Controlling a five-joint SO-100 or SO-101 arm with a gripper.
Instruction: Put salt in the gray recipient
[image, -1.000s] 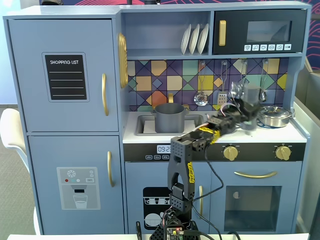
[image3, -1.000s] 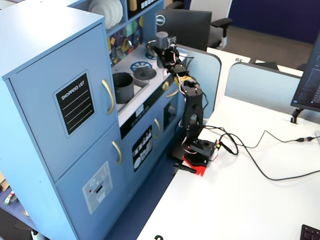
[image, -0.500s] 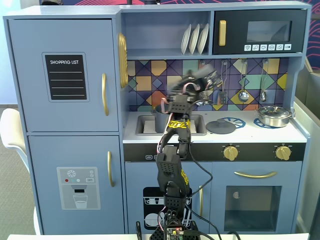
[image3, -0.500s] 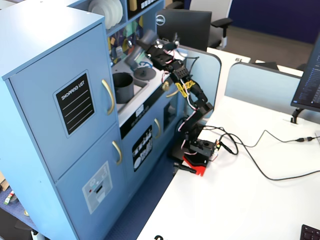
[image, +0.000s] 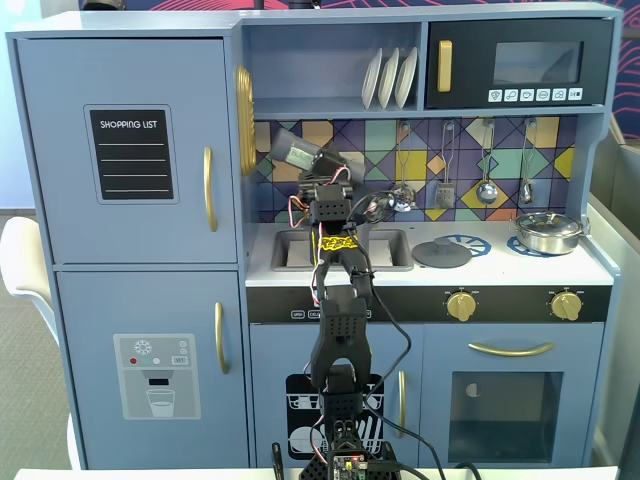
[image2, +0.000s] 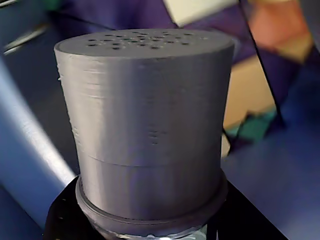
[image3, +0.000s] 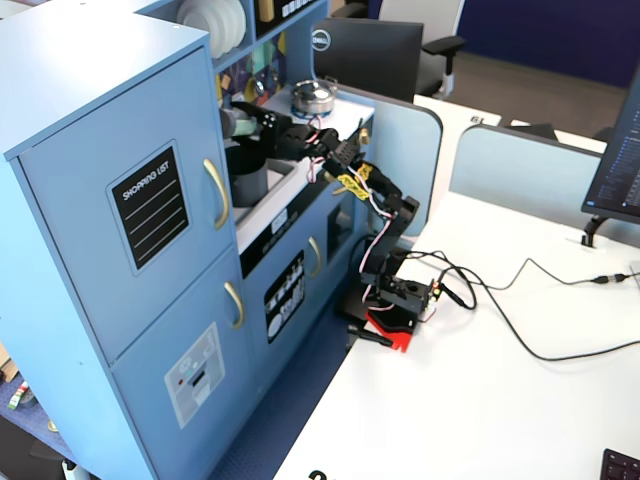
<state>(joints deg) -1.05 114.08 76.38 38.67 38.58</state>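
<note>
The salt (image: 296, 151) is a tall, slim gray shaker. In a fixed view it is seen up in the air in front of the colored tiles, tipped over to the left with its cap end highest. In the wrist view the salt (image2: 145, 125) fills most of the picture. Its flat gray top is dotted with many tiny holes, and a thin line is seen running around its side. In another fixed view the salt (image3: 236, 121) is seen just above the gray recipient (image3: 247, 177). The gray recipient is a round gray pot. It is set upright in the sink, and its top is open.
</note>
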